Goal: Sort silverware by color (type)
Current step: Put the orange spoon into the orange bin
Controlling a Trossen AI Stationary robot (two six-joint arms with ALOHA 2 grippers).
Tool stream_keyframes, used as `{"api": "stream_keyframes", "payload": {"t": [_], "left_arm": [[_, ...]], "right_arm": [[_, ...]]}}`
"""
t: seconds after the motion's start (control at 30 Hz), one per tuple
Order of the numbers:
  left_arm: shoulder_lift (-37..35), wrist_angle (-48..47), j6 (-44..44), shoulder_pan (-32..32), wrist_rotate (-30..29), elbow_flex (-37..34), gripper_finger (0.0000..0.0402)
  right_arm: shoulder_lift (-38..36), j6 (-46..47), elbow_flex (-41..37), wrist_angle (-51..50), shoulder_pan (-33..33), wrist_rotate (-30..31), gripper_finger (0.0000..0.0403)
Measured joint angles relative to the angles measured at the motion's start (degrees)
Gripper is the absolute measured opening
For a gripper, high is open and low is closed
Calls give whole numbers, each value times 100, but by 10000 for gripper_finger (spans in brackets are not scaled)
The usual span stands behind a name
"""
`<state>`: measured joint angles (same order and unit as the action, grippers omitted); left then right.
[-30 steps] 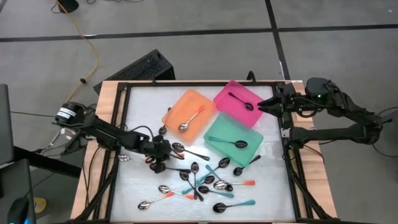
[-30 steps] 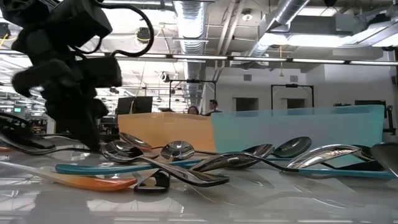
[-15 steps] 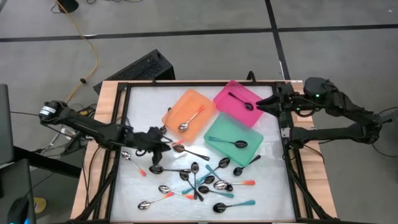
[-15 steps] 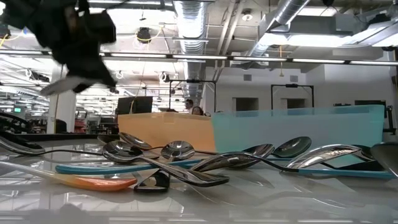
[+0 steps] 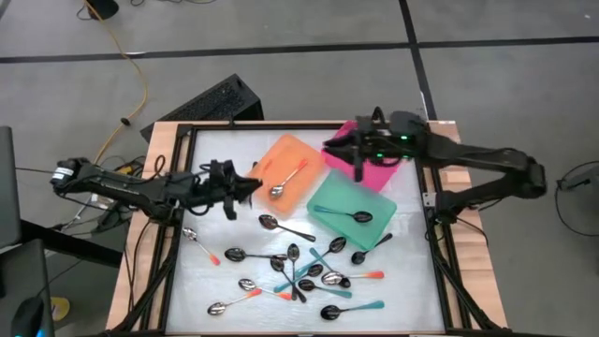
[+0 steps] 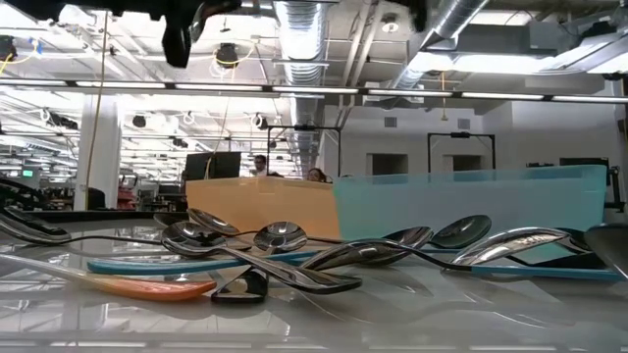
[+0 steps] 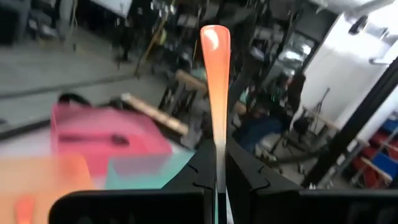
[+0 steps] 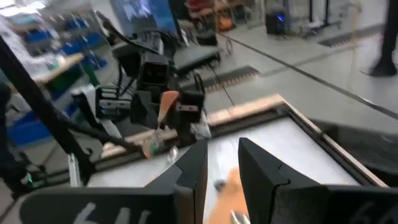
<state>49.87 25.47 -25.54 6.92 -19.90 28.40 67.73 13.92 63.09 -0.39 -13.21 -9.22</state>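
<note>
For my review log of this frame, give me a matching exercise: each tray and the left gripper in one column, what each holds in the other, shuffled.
Things:
1. orange tray
2. pink tray
3. teal tray
4. left gripper

Holds:
A. an all-black spoon
B. an orange-handled spoon, clamped between the fingers
C. a teal-handled dark spoon
D. an orange-handled shiny spoon, lying loose

Pairs: 1-D, 2-A, 3-C, 4-B

Bright overhead ceiling lights, glare on glossy table (image 6: pixel 412 314); wrist views motion-blurred, bg soft.
</note>
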Motion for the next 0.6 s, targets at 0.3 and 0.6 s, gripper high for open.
{"api": "stream_keyframes", "payload": {"t": [0.3, 0.6], "left_arm": [[0, 720, 557, -364, 34, 0, 2], [342, 986, 489, -611, 417, 7, 2]], "right_arm": [[1548, 1025, 0, 2863, 17, -1028, 102], [2222, 1268, 7, 3992, 197, -1361, 157]]}}
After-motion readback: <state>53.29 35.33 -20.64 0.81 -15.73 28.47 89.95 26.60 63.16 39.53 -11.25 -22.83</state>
